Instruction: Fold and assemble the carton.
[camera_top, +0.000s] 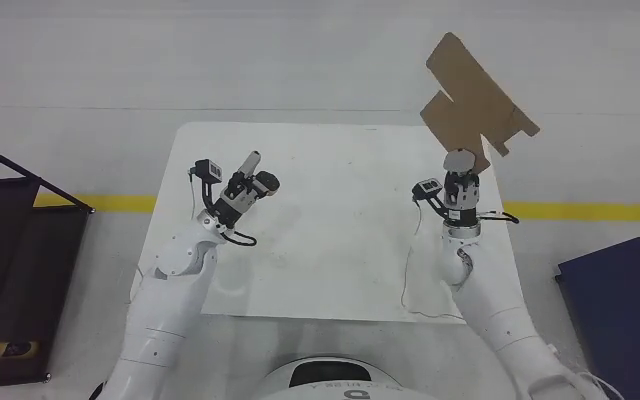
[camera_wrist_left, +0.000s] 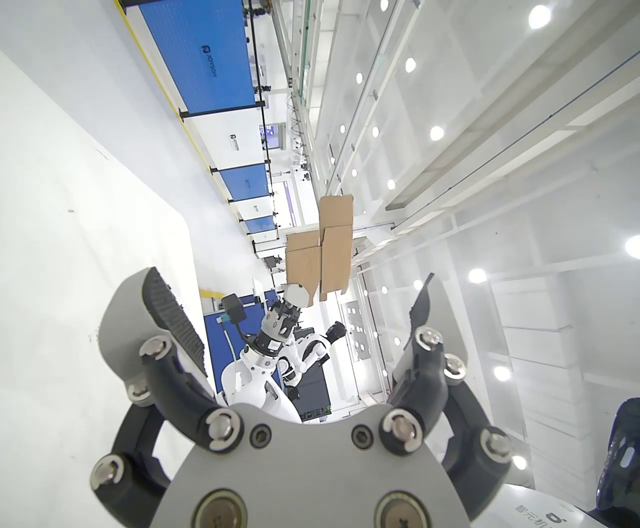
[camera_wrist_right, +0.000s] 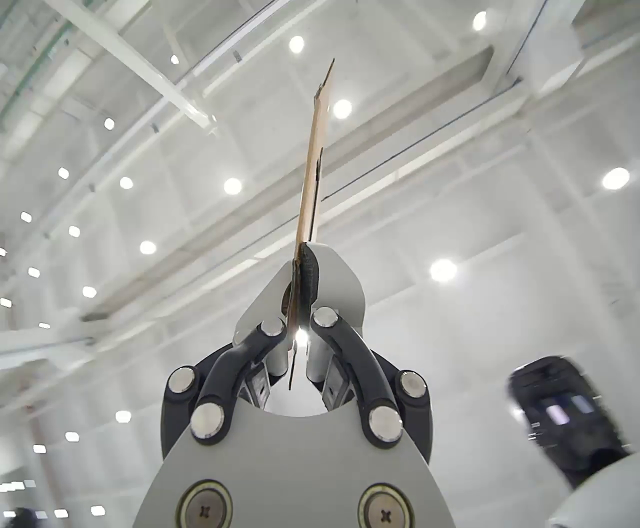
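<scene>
The left gripper (camera_top: 259, 172) hangs over the left side of the flat white bench (camera_top: 320, 250). Its two ribbed fingers (camera_wrist_left: 170, 315) are spread wide with nothing between them, and it faces the other arm. Across the bench, the right gripper (camera_top: 461, 162) stands upright near the far right corner. It is pressed together on the lower edge of the flat brown cardboard carton (camera_top: 472, 92), an unfolded blank with notched flaps, held up in the air. The right wrist view shows the carton (camera_wrist_right: 311, 185) edge-on, caught by only a small bite at its rim. That is the likely trouble: with so little cardboard in the pinch and the whole sheet standing above it, a push from the left gripper or a quick swing could pivot the blank or pull it free. In the top view the sheet leans out past the bench's far right edge, so a slip there would probably send it to the grey floor (camera_top: 300, 60). The stretch of bench between the two arms offers the most room for bringing it down to fold, while the right edge lies just beside the right wrist.
</scene>
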